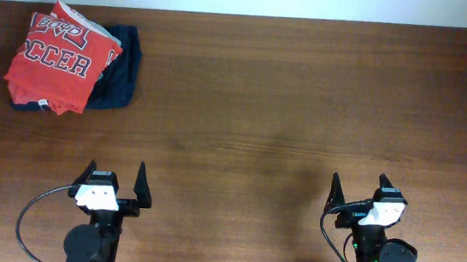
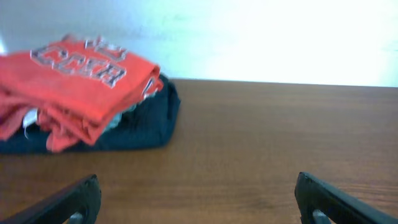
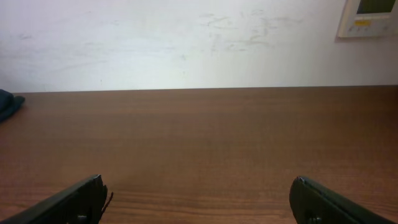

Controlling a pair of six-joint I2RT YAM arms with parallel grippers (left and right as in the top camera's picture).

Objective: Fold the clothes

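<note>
The coral-red T-shirt (image 1: 58, 56) with white lettering lies folded at the table's far left corner, on top of a dark navy folded garment (image 1: 120, 79). It also shows in the left wrist view (image 2: 74, 81), upper left, over the navy garment (image 2: 143, 124). My left gripper (image 1: 114, 180) is open and empty near the front edge, well short of the shirt; its fingers frame bare wood (image 2: 196, 193). My right gripper (image 1: 359, 188) is open and empty at the front right, far from the shirt (image 3: 198, 193).
The wooden table (image 1: 287, 110) runs back to a white wall. A corner of the navy garment (image 3: 9, 104) shows at the left edge of the right wrist view. A wall panel (image 3: 368, 17) hangs at the upper right.
</note>
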